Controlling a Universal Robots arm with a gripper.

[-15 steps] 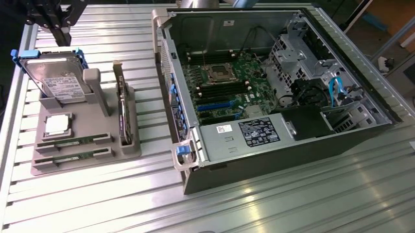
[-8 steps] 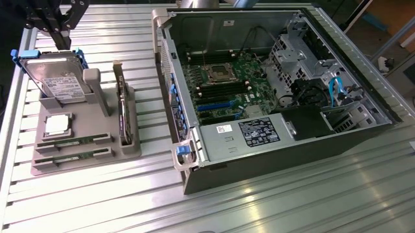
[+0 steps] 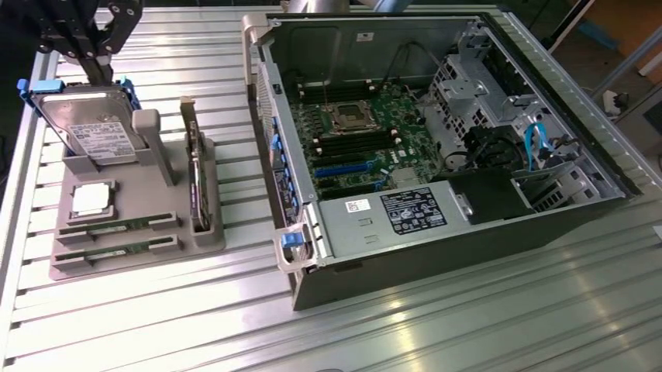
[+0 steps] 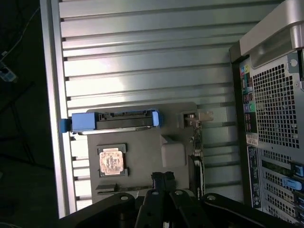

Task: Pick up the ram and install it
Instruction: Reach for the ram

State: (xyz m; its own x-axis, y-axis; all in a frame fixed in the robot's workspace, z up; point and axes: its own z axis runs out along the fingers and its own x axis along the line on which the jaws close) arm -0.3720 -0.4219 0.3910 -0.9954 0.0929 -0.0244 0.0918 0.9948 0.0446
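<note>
Two ram sticks, thin green boards, lie in the front slots of the grey holder (image 3: 135, 260): one ram stick (image 3: 104, 229) sits just behind the other (image 3: 101, 254). My gripper (image 3: 101, 71) hangs at the far end of the holder, above the upright hard drive (image 3: 96, 128) and well away from the ram. In the wrist view my gripper (image 4: 162, 178) has its black fingers pressed together with nothing between them. The open computer case (image 3: 435, 132) lies on the exterior view's right, with the motherboard (image 3: 357, 136) and its long memory slots exposed.
A silver CPU (image 3: 91, 199) rests in the holder and appears as the CPU (image 4: 112, 161) in the wrist view. A dark expansion card (image 3: 197, 174) stands on edge along the holder's side. The hard drive's blue carrier (image 4: 114, 121) and the case's rear panel (image 4: 273, 99) flank the holder. Everything sits on a ribbed metal table (image 3: 435, 310).
</note>
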